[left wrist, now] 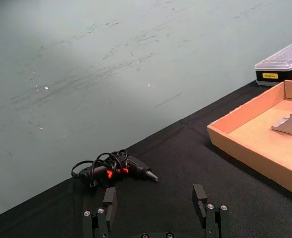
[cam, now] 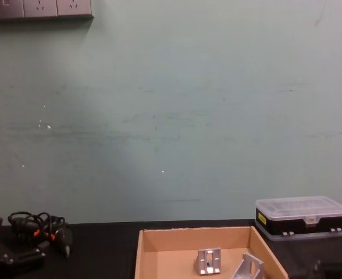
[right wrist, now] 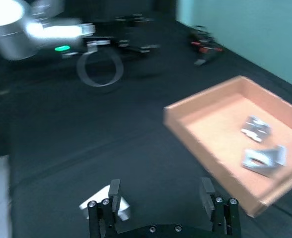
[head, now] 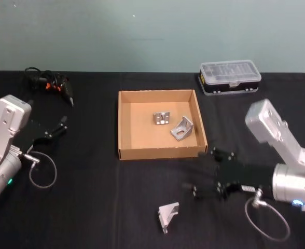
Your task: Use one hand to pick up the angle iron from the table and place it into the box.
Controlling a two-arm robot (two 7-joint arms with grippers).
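A matte black table [head: 90, 207] stands against a pale green wall [cam: 171, 116]. Nearest the robot, one silvery angle iron [head: 168, 215] lies on the bare tabletop, in front of the box and outside it. In the right wrist view, one finger [right wrist: 115, 193] covers part of it. The right pincer [head: 203, 172] is near it, to the right, with jaws spread and empty. Its black outline is hard to make out against the table. The left pincer [head: 50, 132], also released and holding nothing, sits well off at the table's left side. Mid-table is the shallow tan cardboard box [head: 157, 153], square, low-walled and lidless. Two more ribbed metal brackets [head: 182, 129] lie on its floor, and the chest view cuts off its front. Beyond it to the right sits a black plastic case [head: 230, 78] with a clear lid. At the far left lies a tangle of black cables [head: 49, 83] with red bits. Wall sockets [cam: 40, 8] are clipped by the chest view's top edge.
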